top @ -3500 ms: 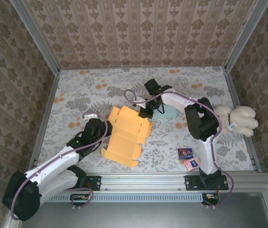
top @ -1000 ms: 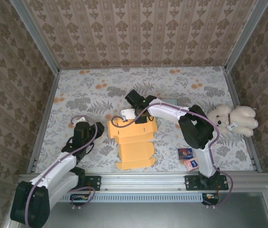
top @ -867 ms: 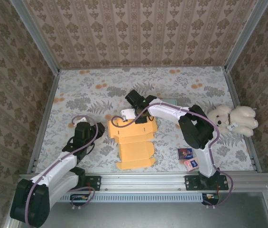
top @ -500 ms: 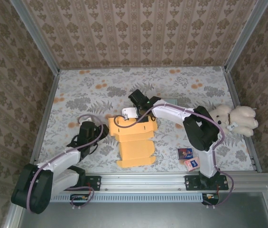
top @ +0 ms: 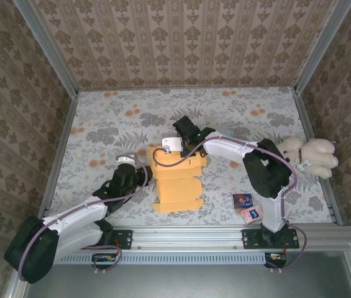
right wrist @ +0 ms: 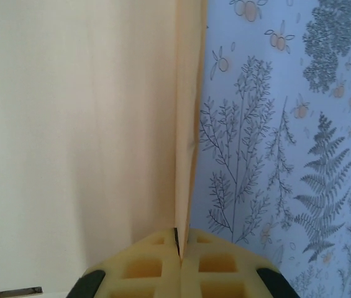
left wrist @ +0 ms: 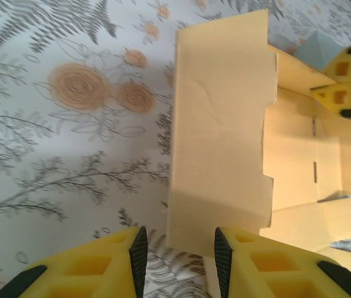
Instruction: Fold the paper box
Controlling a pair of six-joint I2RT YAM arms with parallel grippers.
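The paper box [top: 176, 180] lies near the middle of the worktop [top: 100, 124], between the 2 arms. It is a thin orange card sheet, partly folded. Its long side runs from the near edge toward the far wall, and its inside faces up. The far end has walls bent up. The near end lies flat.

The right fingers [right wrist: 144, 267] are pressed tight together on a thin edge of card at the far end. The left fingers [left wrist: 100, 267] sit at the left side of the box with a narrow gap between them. The edge of a side flap [left wrist: 222, 124] is right by that gap, but they are not pinching it.

I think the card is very light and bendy. It may slide if pushed, and it can crease in the wrong place. The best place to hold it is a flap edge, close to a fold line.
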